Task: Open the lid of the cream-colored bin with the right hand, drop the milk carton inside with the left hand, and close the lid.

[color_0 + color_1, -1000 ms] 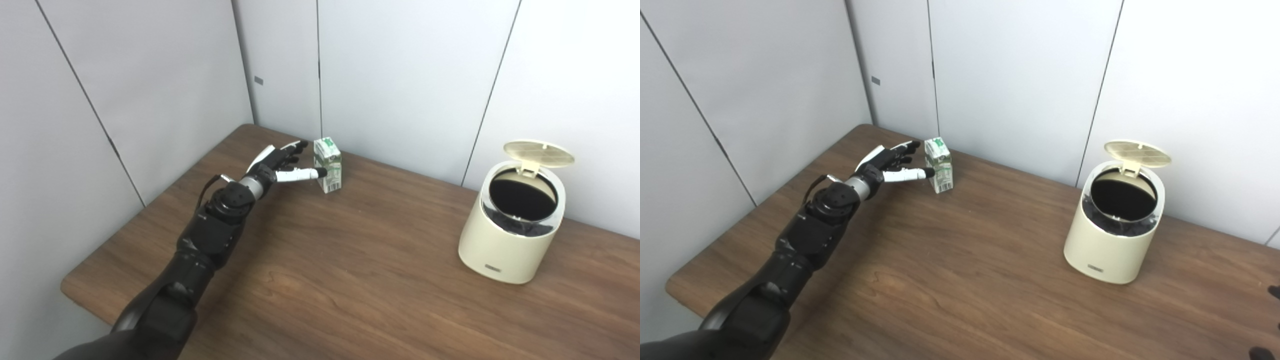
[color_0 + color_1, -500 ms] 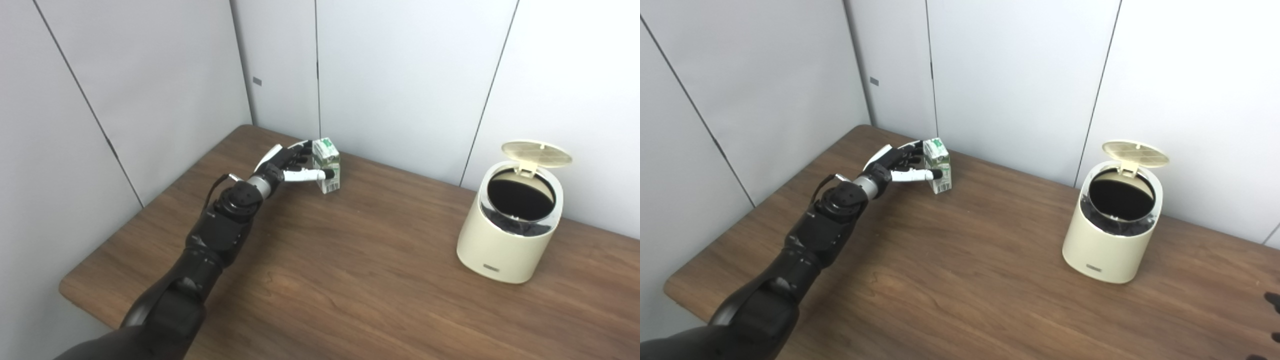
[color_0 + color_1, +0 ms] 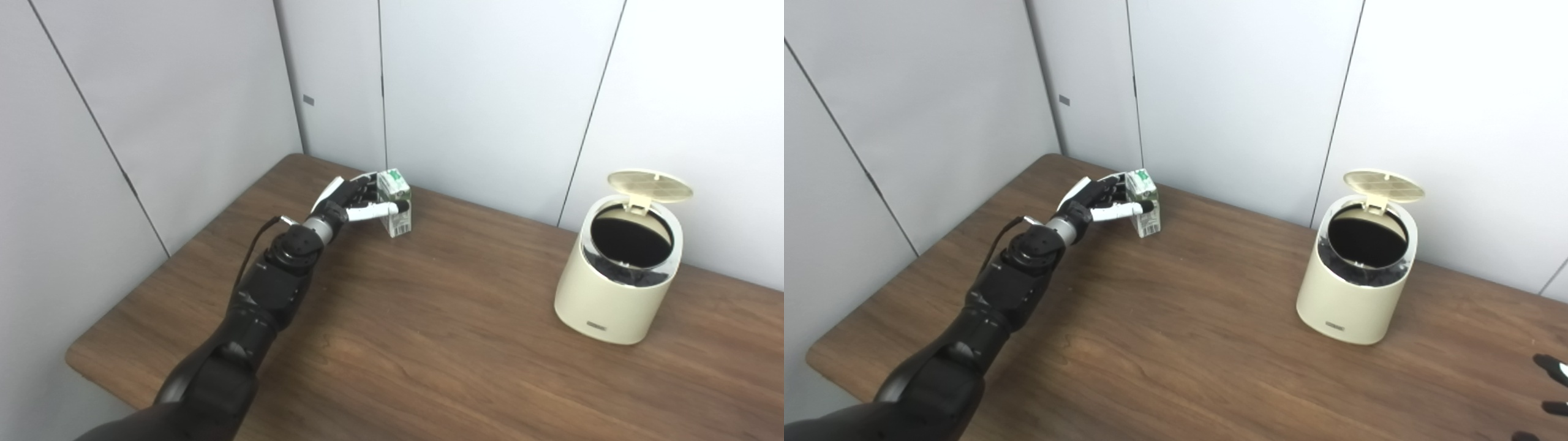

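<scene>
A small white-and-green milk carton (image 3: 397, 211) stands upright near the table's back edge, left of centre. My left hand (image 3: 352, 199) wraps it from the left. The thumb lies across the carton's front face and the fingers are hidden behind it. The cream-colored bin (image 3: 612, 294) stands far to the right with its round lid (image 3: 650, 185) tipped up at the back and its dark inside showing. Of my right hand (image 3: 1549, 386), only spread dark fingertips show at the bottom right corner of the right eye view, holding nothing and well short of the bin.
The brown wooden table (image 3: 429, 343) stretches between the carton and the bin. Grey wall panels (image 3: 490, 92) close in behind and on the left, close to the carton. The table's left corner is at the lower left.
My left hand has reached forward from beside the carton and closed around it, with the thumb drawn in across its front. The carton and bin stay in place. The camera has shifted slightly.
</scene>
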`<state>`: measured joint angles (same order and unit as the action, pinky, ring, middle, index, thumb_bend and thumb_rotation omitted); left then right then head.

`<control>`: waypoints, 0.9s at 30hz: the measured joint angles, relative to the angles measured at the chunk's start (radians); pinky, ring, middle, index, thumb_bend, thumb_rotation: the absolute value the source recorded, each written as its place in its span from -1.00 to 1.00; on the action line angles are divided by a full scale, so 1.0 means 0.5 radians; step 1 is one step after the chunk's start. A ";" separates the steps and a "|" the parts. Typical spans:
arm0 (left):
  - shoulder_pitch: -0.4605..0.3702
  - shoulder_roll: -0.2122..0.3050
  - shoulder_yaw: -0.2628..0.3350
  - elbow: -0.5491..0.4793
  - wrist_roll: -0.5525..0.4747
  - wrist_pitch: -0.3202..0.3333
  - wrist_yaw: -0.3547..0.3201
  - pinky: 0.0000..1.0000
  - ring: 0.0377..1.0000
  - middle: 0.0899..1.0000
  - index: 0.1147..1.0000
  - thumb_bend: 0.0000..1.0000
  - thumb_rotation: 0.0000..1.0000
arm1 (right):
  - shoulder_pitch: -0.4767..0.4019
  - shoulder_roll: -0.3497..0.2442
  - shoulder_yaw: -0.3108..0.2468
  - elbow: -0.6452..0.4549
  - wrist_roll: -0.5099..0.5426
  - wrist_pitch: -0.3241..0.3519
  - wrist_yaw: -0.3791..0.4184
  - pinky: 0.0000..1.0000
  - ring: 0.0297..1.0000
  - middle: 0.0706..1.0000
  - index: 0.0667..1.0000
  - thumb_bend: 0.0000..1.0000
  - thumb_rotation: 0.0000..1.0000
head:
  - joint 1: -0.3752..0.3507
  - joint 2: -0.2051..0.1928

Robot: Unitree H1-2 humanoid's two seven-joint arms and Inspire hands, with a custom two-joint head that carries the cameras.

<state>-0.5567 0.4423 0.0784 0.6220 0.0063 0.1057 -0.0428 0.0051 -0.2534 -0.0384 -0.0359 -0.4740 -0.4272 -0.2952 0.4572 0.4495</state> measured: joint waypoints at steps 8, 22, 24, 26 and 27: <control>-0.014 -0.121 0.023 0.019 0.113 -0.006 0.309 0.20 0.23 0.19 -0.15 0.07 -0.86 | -0.001 0.007 -0.007 -0.001 -0.004 -0.002 0.018 0.07 0.51 0.55 0.49 0.07 1.00 | -0.003 0.006; -0.023 -0.171 0.047 0.110 0.113 -0.154 0.328 -0.15 -0.03 -0.01 -0.20 0.04 -0.95 | 0.000 0.016 -0.012 -0.007 -0.039 -0.001 0.053 0.12 0.53 0.57 0.51 -0.09 1.00 | -0.012 -0.009; -0.017 -0.186 0.048 0.114 0.118 -0.188 0.374 -0.19 -0.12 -0.07 -0.20 0.04 -0.99 | -0.006 0.016 -0.008 0.002 -0.040 -0.003 0.053 0.12 0.54 0.58 0.50 -0.15 1.00 | -0.015 -0.040; -0.001 -0.222 0.061 0.097 0.121 -0.240 0.437 -0.26 -0.20 -0.11 -0.19 0.05 -1.00 | -0.013 0.017 -0.004 0.009 -0.041 -0.003 0.052 0.14 0.54 0.57 0.49 -0.18 1.00 | -0.025 -0.049; 0.029 -0.248 0.077 0.052 0.121 -0.254 0.468 -0.27 -0.21 -0.11 -0.19 0.05 -1.00 | -0.024 0.019 0.001 0.019 -0.045 -0.004 0.049 0.13 0.53 0.56 0.49 -0.19 1.00 | -0.034 -0.052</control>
<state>-0.5421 0.3182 0.1169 0.6479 0.0668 -0.0215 0.1914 -0.0069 -0.2438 -0.0380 -0.0262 -0.4963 -0.4290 -0.2709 0.4403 0.4234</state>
